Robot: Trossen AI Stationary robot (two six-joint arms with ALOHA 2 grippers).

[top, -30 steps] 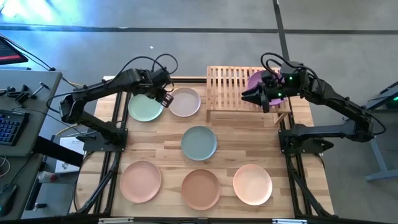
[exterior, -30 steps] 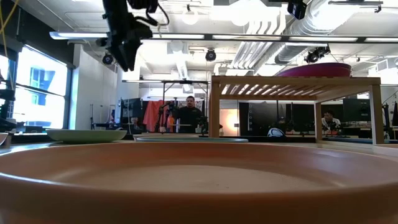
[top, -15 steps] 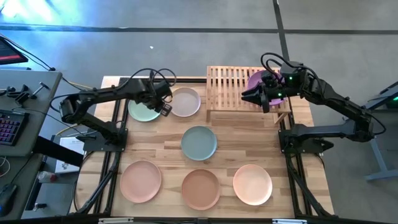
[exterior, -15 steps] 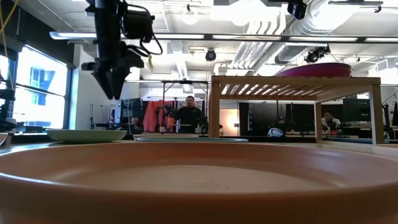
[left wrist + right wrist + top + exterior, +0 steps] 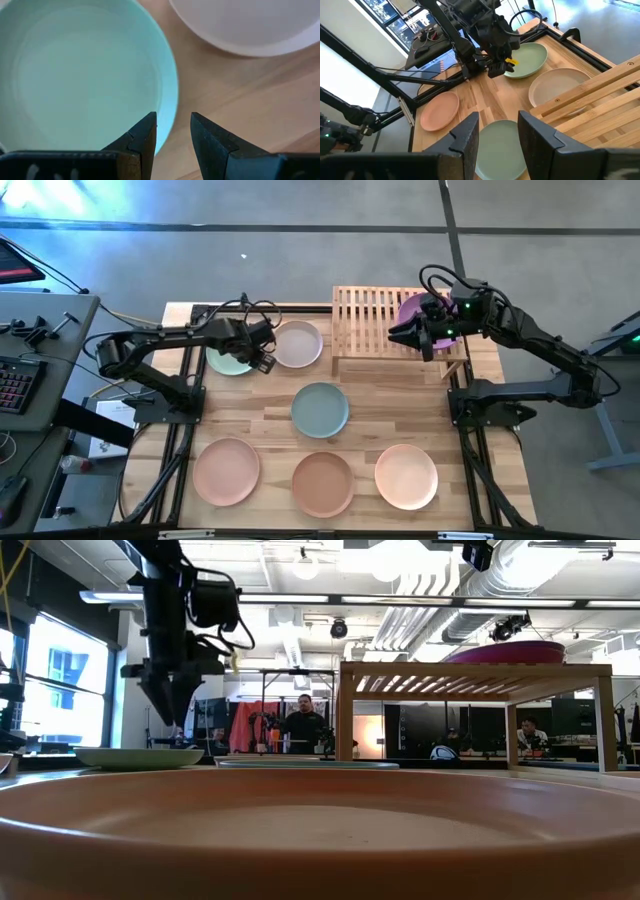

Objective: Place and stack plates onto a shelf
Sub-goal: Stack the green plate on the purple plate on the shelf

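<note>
— So where is the left gripper [image 5: 172, 131] right now?
— Low over the near edge of the mint green plate [image 5: 229, 360], its two dark wedge-shaped fingers [image 5: 143, 136] parted a little, the smooth raised rim between them; I can't tell if they touch it.
— And that plate's neighbour?
— A pale pink plate [image 5: 298, 344], round and matte, lies just beside it on the plank tabletop [image 5: 370, 405], not touching.
— What about the shelf [image 5: 368, 320]?
— Light wood, with a top of parallel slats. A purple plate [image 5: 411, 309] sits flat on its right half.
— The right gripper [image 5: 396, 333]?
— It hangs above the shelf near that purple plate, dark fingers slightly apart, holding nothing.
— The other plates?
— A grey-teal plate [image 5: 320, 409] lies mid-table. Along the front edge sit a peach plate [image 5: 226, 471], a terracotta plate [image 5: 323, 483] and a cream plate [image 5: 406, 476], each shallow with a low rounded lip, well apart from one another.
</note>
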